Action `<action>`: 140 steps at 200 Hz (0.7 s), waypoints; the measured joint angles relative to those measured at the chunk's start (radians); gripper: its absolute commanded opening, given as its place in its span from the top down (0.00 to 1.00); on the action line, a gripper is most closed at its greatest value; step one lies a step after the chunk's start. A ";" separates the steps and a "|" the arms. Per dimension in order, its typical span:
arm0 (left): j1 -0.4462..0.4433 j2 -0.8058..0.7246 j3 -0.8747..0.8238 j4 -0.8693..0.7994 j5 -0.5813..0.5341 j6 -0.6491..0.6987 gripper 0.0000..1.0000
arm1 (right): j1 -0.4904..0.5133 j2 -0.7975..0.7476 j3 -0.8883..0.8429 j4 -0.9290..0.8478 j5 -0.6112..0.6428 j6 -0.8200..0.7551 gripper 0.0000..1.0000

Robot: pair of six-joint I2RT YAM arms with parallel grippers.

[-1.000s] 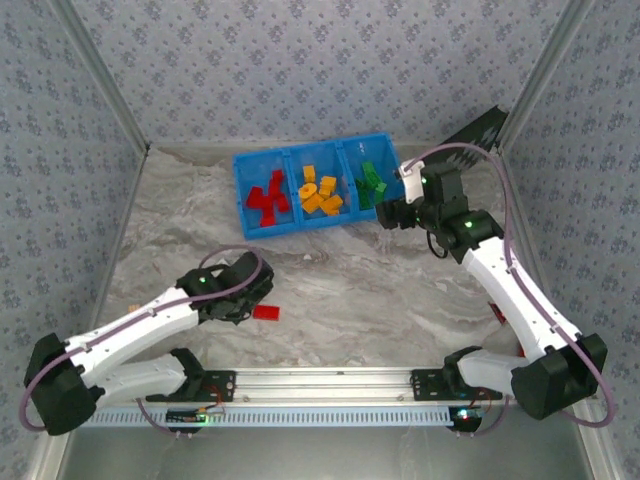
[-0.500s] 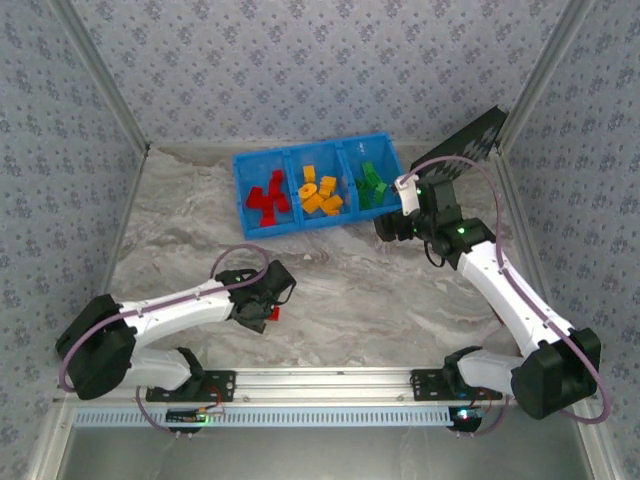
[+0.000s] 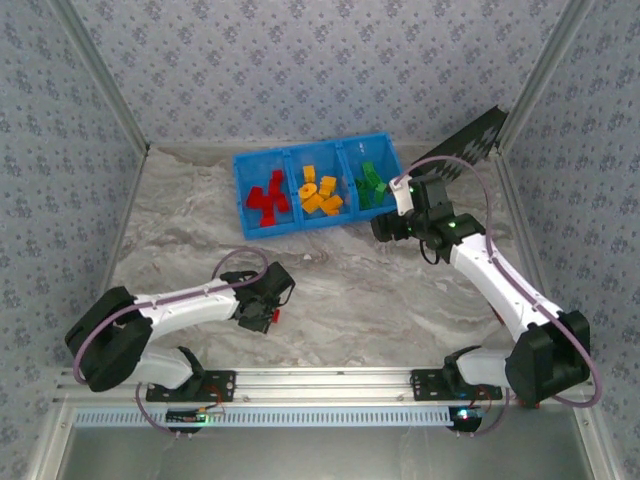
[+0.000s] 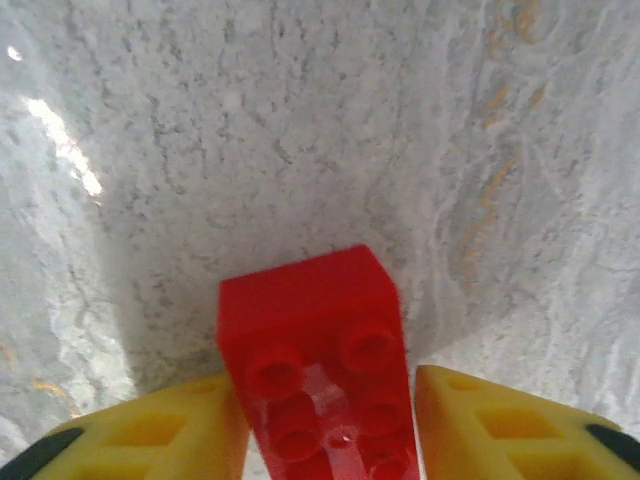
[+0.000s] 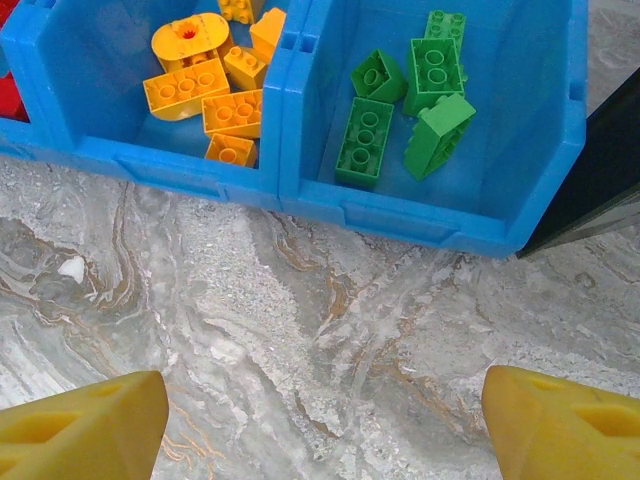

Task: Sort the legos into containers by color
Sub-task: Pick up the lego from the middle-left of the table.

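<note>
A red brick (image 4: 310, 300) lies studs-up on the marble table, and my left gripper (image 4: 330, 385) is closing on it, a yellow finger (image 4: 200, 420) at each long side. From above, that brick (image 3: 274, 316) peeks out beside the left gripper (image 3: 262, 312) at the near left. The blue tray (image 3: 292, 222) holds red bricks (image 3: 265, 195) on the left, orange-yellow ones (image 3: 320, 192) in the middle and green ones (image 3: 368, 183) on the right. My right gripper (image 5: 322, 390) hangs open and empty over bare table, just in front of the tray's green compartment (image 5: 400, 110).
A black panel (image 3: 478, 135) leans at the back right, its edge (image 5: 600, 190) touching the tray's right end. Patterned walls close in the table on three sides. Open marble lies between the two grippers.
My left gripper swung right and came down over the red brick, which now sits between its fingers. My right gripper sank a little in front of the tray.
</note>
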 measured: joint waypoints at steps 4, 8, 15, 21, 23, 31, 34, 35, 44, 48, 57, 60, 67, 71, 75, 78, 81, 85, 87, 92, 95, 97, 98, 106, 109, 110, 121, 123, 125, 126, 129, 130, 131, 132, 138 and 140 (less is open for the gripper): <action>0.003 0.001 0.000 0.000 0.003 0.000 0.59 | 0.000 0.000 0.000 0.000 0.000 0.000 0.16; 0.007 0.002 0.000 -0.001 0.012 0.006 0.60 | 0.000 0.001 0.000 0.000 0.000 0.000 0.16; 0.014 0.005 0.001 -0.002 0.022 0.016 0.63 | 0.000 0.002 0.001 -0.001 0.000 0.000 0.17; 0.021 0.007 0.005 -0.003 0.031 0.032 0.66 | 0.000 0.004 0.003 -0.001 0.000 -0.003 0.17; 0.024 0.008 0.007 -0.005 0.034 0.036 0.67 | 0.000 0.005 0.004 -0.001 0.000 -0.004 0.17; 0.034 0.018 0.016 -0.013 0.048 0.066 0.69 | 0.000 0.006 0.008 -0.002 0.000 -0.007 0.17; 0.039 0.024 0.022 -0.019 0.056 0.083 0.70 | 0.000 0.007 0.008 -0.002 0.000 -0.008 0.17; 0.040 0.025 0.024 -0.020 0.057 0.085 0.70 | 0.000 0.008 0.010 -0.002 0.000 -0.008 0.17; 0.052 0.047 0.047 -0.041 0.073 0.135 0.72 | 0.000 0.011 0.016 -0.003 0.000 -0.015 0.17; 0.056 0.058 0.060 -0.051 0.080 0.155 0.73 | 0.000 0.012 0.019 -0.003 0.000 -0.016 0.17; 0.069 0.090 0.092 -0.069 0.090 0.219 0.74 | 0.000 0.018 0.027 -0.003 0.000 -0.020 0.17; 0.073 0.102 0.104 -0.071 0.092 0.238 0.74 | 0.000 0.019 0.031 -0.005 0.000 -0.023 0.17; 0.084 0.134 0.135 -0.072 0.097 0.297 0.75 | 0.000 0.025 0.039 -0.005 0.000 -0.023 0.18; 0.089 0.155 0.156 -0.073 0.101 0.340 0.76 | 0.000 0.029 0.045 -0.005 0.000 -0.026 0.18; 0.093 0.171 0.173 -0.075 0.102 0.366 0.78 | 0.000 0.032 0.049 -0.006 0.000 -0.026 0.18; 0.097 0.189 0.192 -0.078 0.103 0.407 0.79 | 0.000 0.035 0.053 -0.006 0.000 -0.027 0.18; 0.099 0.203 0.208 -0.080 0.104 0.428 0.80 | 0.000 0.037 0.055 -0.006 0.000 -0.030 0.19; 0.103 0.222 0.229 -0.087 0.103 0.471 0.81 | 0.000 0.039 0.058 -0.006 0.000 -0.033 0.19; 0.104 0.232 0.241 -0.092 0.104 0.485 0.82 | 0.000 0.040 0.058 -0.006 -0.001 -0.034 0.19; 0.106 0.258 0.271 -0.102 0.102 0.540 0.82 | 0.000 0.040 0.058 -0.006 -0.003 -0.042 0.19; 0.106 0.271 0.287 -0.107 0.101 0.560 0.83 | 0.001 0.040 0.058 -0.006 -0.004 -0.045 0.19; 0.107 0.281 0.300 -0.111 0.100 0.586 0.83 | 0.002 0.040 0.058 -0.006 -0.004 -0.048 0.19; 0.108 0.285 0.304 -0.113 0.100 0.594 0.83 | 0.002 0.040 0.058 -0.006 -0.004 -0.049 0.19; 0.108 0.314 0.344 -0.127 0.094 0.661 0.83 | 0.002 0.039 0.058 -0.005 -0.004 -0.058 0.19; 0.108 0.322 0.357 -0.132 0.091 0.681 0.83 | 0.002 0.039 0.058 -0.004 -0.004 -0.061 0.19; 0.108 0.326 0.364 -0.134 0.088 0.695 0.83 | 0.002 0.039 0.058 -0.004 -0.004 -0.061 0.19; 0.110 0.346 0.409 -0.159 0.071 0.776 0.83 | 0.001 0.038 0.058 -0.003 -0.004 -0.071 0.19; 0.111 0.349 0.419 -0.166 0.066 0.793 0.83 | 0.001 0.038 0.057 -0.003 -0.003 -0.074 0.19; 0.111 0.351 0.425 -0.171 0.065 0.804 0.83 | 0.001 0.038 0.057 -0.003 -0.003 -0.075 0.18; 0.111 0.353 0.431 -0.175 0.063 0.813 0.83 | 0.001 0.038 0.057 -0.003 -0.003 -0.075 0.18; 0.113 0.355 0.446 -0.183 0.058 0.830 0.83 | 0.001 0.037 0.057 -0.003 -0.003 -0.076 0.19; 0.113 0.356 0.449 -0.186 0.056 0.836 0.83 | 0.001 0.037 0.057 -0.003 -0.003 -0.077 0.19; 0.115 0.357 0.457 -0.191 0.053 0.847 0.83 | 0.001 0.037 0.057 -0.003 -0.003 -0.077 0.19; 0.116 0.358 0.461 -0.193 0.051 0.853 0.83 | 0.001 0.037 0.057 -0.003 -0.003 -0.078 0.18; 0.121 0.361 0.495 -0.211 0.039 0.890 0.83 | 0.001 0.037 0.057 -0.003 -0.002 -0.079 0.19; 0.123 0.363 0.508 -0.218 0.034 0.905 0.83 | 0.001 0.037 0.057 -0.003 -0.002 -0.079 0.18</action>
